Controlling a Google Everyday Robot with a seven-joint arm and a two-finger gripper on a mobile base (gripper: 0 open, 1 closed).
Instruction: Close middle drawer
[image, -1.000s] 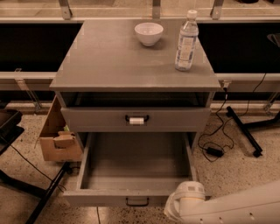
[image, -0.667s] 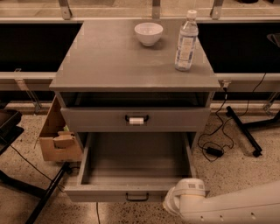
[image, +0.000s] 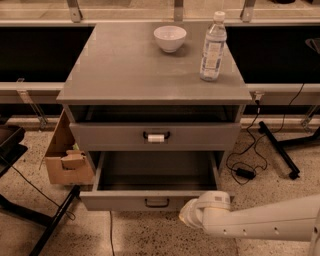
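Since the earlier frame the middle drawer (image: 120, 201) has slid farther in. Its front sits closer to the cabinet, though it is still partly open below the tagged drawer (image: 110, 136). The white arm's gripper (image: 189, 216) has followed and sits at the near right end of that front; whether it is clenched or released, I cannot tell. On the worktop (image: 130, 65) are one bowl (image: 170, 38) and one bottle (image: 213, 47). Two drawers show handles. One cardboard box (image: 65, 160) stands on the left.

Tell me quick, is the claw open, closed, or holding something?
The claw: cannot be told. It is low, beside the front right corner of the open middle drawer.
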